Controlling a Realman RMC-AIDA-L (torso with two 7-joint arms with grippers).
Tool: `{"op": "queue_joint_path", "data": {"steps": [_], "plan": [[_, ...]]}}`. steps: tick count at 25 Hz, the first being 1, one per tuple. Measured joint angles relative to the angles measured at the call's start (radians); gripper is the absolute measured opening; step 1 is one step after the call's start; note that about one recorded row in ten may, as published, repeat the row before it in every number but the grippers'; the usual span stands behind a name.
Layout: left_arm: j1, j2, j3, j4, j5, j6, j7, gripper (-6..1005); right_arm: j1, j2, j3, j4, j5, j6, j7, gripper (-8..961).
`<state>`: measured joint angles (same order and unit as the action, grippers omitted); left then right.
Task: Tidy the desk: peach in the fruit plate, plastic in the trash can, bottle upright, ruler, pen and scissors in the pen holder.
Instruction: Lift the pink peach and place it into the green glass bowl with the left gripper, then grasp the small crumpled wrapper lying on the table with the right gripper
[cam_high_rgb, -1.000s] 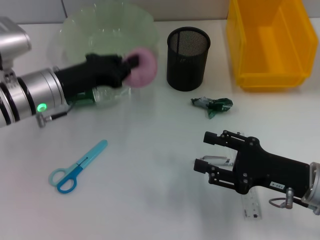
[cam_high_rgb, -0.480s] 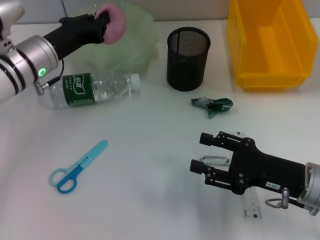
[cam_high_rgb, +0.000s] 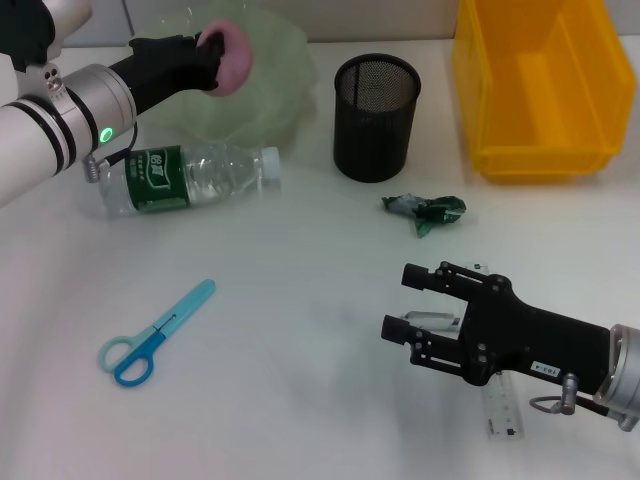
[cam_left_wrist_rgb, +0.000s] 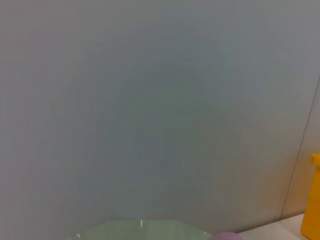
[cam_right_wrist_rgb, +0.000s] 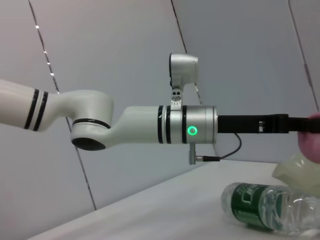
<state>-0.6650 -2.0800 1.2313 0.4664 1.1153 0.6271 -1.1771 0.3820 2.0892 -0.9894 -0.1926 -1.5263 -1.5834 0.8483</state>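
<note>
The left gripper (cam_high_rgb: 213, 55) grips the pink round peach (cam_high_rgb: 232, 57) over the pale green plastic fruit plate (cam_high_rgb: 270, 80). The black mesh pen holder (cam_high_rgb: 375, 116) holds nothing. The right gripper (cam_high_rgb: 415, 305) hangs released above the table.

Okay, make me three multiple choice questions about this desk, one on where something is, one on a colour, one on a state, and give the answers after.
1. Where is the peach?
A. on the desk beside the scissors
B. in the left pincer, over the plate
C. inside the yellow bin

2. What colour is the pen holder?
A. black
B. yellow
C. green

3. How is the bottle?
A. upright
B. lying on its side
C. in the right pincer

Answers:
1 B: the left pincer holds the peach over the plate.
2 A: the mesh cup is black.
3 B: it lies flat on the desk, while the right pincer hangs open near the ruler.
</note>
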Motion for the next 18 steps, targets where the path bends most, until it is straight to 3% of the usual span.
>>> {"op": "queue_joint_path", "data": {"steps": [7, 15, 18], "plan": [[0.007, 0.000, 0.001, 0.000, -0.001, 0.006, 0.000, 179, 0.007, 0.000, 0.000, 0.001, 0.000, 0.001, 0.000, 714], [0.015, 0.000, 0.001, 0.000, -0.002, 0.023, -0.001, 433, 0.011, 0.000, 0.000, 0.003, 0.000, 0.001, 0.000, 714], [0.017, 0.000, 0.001, 0.000, -0.002, 0.035, -0.001, 483, 0.010, 0.000, 0.000, 0.006, 0.000, 0.001, 0.000, 714]]}}
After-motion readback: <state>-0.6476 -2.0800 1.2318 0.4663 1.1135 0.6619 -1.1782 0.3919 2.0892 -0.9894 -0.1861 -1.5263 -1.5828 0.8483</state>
